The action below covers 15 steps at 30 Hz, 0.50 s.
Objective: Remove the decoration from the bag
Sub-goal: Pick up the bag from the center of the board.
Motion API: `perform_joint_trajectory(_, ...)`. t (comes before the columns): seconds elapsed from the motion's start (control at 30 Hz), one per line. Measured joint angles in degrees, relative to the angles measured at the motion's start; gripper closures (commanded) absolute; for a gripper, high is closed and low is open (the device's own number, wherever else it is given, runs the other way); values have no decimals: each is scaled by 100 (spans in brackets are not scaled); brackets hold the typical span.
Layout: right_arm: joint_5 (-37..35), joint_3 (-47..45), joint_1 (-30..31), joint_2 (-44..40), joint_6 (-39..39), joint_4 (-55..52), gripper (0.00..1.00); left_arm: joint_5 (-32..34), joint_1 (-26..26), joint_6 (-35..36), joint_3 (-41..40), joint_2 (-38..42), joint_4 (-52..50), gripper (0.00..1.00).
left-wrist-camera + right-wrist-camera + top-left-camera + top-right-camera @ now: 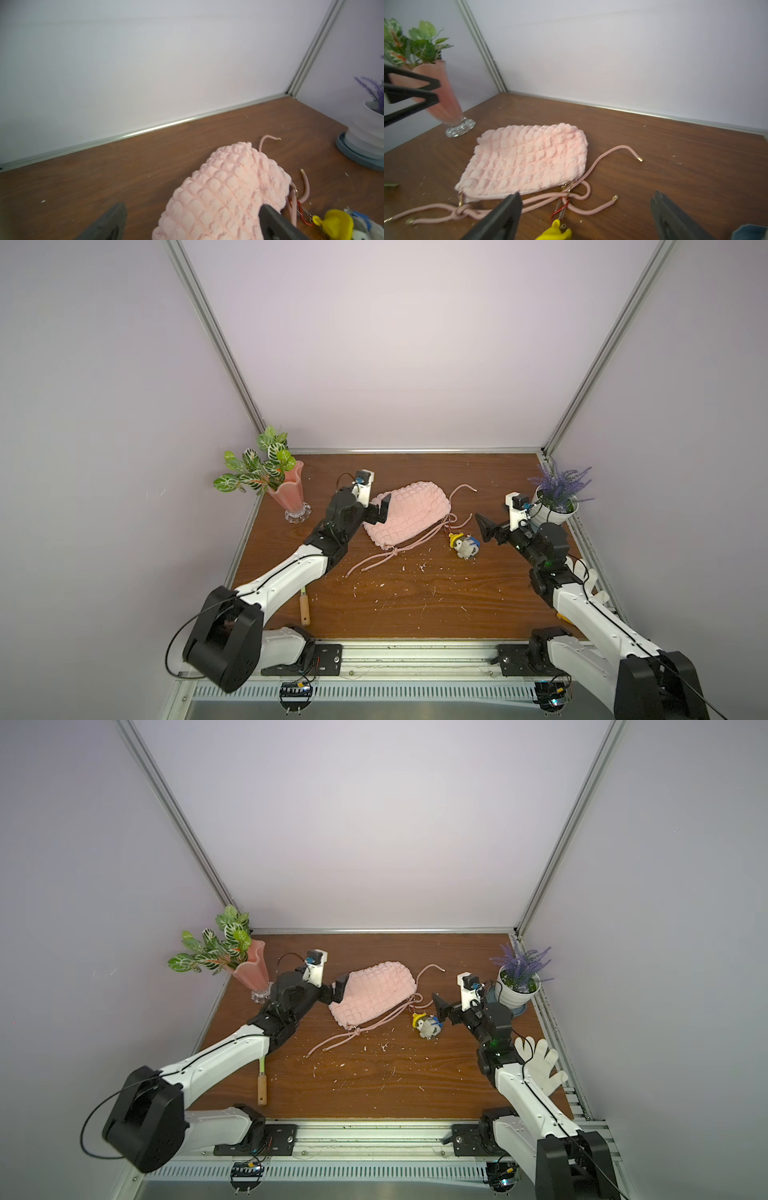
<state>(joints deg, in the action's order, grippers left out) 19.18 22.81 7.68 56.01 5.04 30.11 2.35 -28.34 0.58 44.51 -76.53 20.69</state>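
Right, going left to right: pink vase (289, 493) with the leafy plant sits in the far-left corner, well apart from the job. Wooden-handled tool (304, 608) lies by my left arm, not needed. My left claw (380, 511) is spread wide and holds nothing, with its jaws straddling the left end of the bag (411, 512). Can't tell whether a finger touches the fabric. Bag lies flat mid-table, puffy quilted pink, with its cords (466, 212) trailing toward me, knotted near one corner. At the bag's right corner a small red and metal clip (562, 207) joins it to the decoration (465, 546). The decoration lies on the wood just beside the bag, yellow hat toward the clip, so by my read it's not off yet. My right claw (487, 531) is spread wide too, empty, just right of the plush. The right wrist view puts the hat between its jaws. Lavender pot (555, 514) stands in the far-right corner, white glove (540, 1065) beside my right forearm at the table edge.

Handling guess: plush is light and soft and will squash, so pinch across the body, not the hat. Bag is just as light and floppy, so it will probably drag along unless left pins it near the clip corner. Clip is the small stiff part, so pull in line with it and mind the cords
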Motion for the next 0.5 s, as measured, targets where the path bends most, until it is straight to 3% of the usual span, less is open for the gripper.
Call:
perform_joint_trajectory(0.27, 83, 179, 577, -55, -2, -1399, 1, 129, -1139, 216, 1054, -1683, -549, 1)
perform_joint_trajectory(0.5, -282, 422, 629, 11, -66, -1869, 0, 398, -1593, 459, 1685, -2677, -748, 1)
